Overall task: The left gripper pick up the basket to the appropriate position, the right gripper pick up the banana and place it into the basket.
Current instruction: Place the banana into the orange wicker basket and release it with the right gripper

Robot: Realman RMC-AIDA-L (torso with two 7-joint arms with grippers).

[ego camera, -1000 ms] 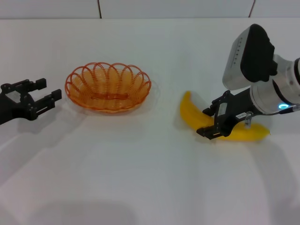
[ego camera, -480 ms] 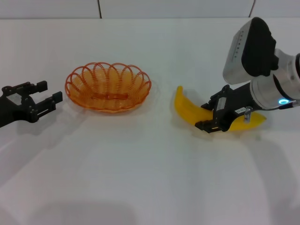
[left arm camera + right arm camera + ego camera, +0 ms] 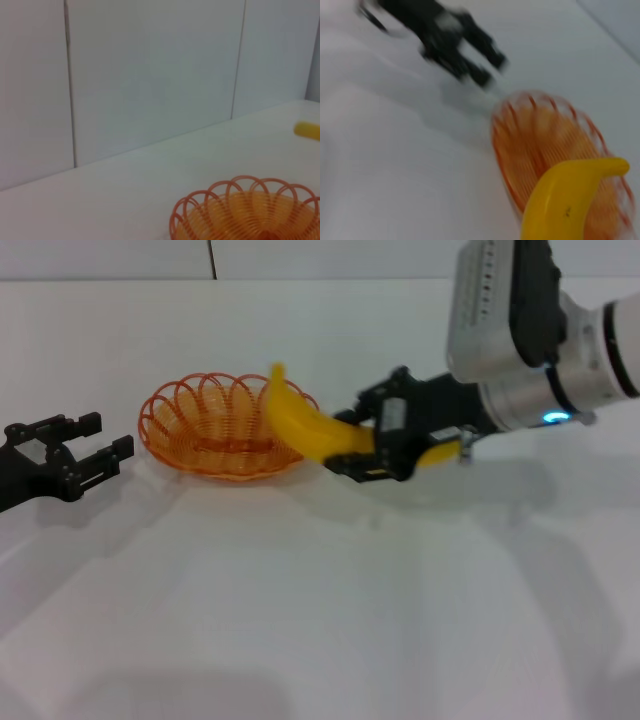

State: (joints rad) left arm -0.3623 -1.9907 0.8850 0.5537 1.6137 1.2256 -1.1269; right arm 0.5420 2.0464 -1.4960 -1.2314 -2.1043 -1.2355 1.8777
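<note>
The orange basket (image 3: 228,425) rests on the white table left of centre; it also shows in the left wrist view (image 3: 247,212) and the right wrist view (image 3: 540,140). My right gripper (image 3: 372,443) is shut on the yellow banana (image 3: 305,427), held in the air with its far tip over the basket's right rim. That banana fills the near corner of the right wrist view (image 3: 565,202), and its tip shows in the left wrist view (image 3: 307,130). My left gripper (image 3: 92,449) stands open at the far left, apart from the basket, holding nothing; it appears again in the right wrist view (image 3: 482,67).
A white table (image 3: 300,620) spreads under everything, with a tiled white wall (image 3: 150,75) behind it. The right arm's silver-white wrist (image 3: 520,330) rises high at the upper right.
My right gripper has lifted the banana off the table and carried it left, so its tip now hangs over the basket's right rim. The left gripper and basket have stayed put.
</note>
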